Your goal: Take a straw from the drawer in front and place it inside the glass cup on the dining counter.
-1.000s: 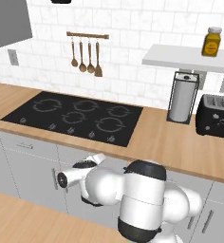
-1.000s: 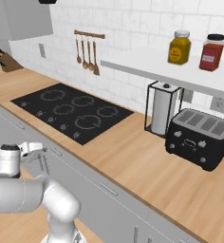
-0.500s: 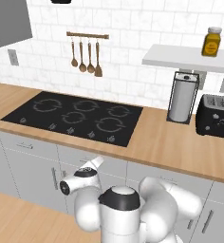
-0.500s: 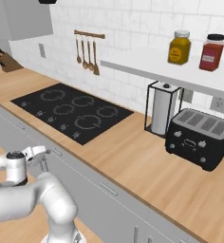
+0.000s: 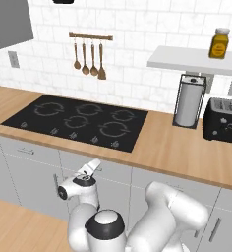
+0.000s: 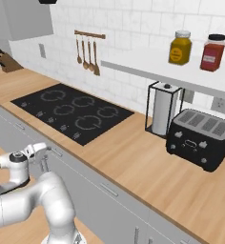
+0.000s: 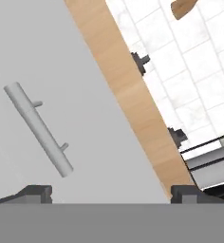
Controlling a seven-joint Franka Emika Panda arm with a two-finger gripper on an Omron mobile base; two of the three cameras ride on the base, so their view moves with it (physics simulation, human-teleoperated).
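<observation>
Claw (image 7: 111,192) with its two dark tips spread wide and nothing between them, held low before the grey cabinet fronts under the wood-topped table (image 5: 172,147) that carries the black glass cooktop (image 5: 78,120). In the hand view a slim grey metal bar handle (image 7: 38,135) lies just ahead of the tips and towards one side, slanted across a flat light-grey front panel (image 7: 61,71), with the pale wood edge of that table beyond it. From the base views the white hand (image 5: 81,179) sits close below the table's front edge, near a vertical door handle (image 5: 54,183). The step in hand looks like the reach for the drawer, which is not yet opened; I cannot tell whether the handle in front belongs to the drawer or to a cabinet door. The thin red-pink straw is presumably inside, hidden for now. The next move, I judge, calls for centring the open tips over the bar, closing on it and pulling straight back. Further off stand a black toaster (image 6: 202,138), a paper towel roll in a wire holder (image 5: 189,101), hanging wooden spoons (image 5: 88,61) and jars on a white shelf (image 6: 148,64); none blocks the reach.
</observation>
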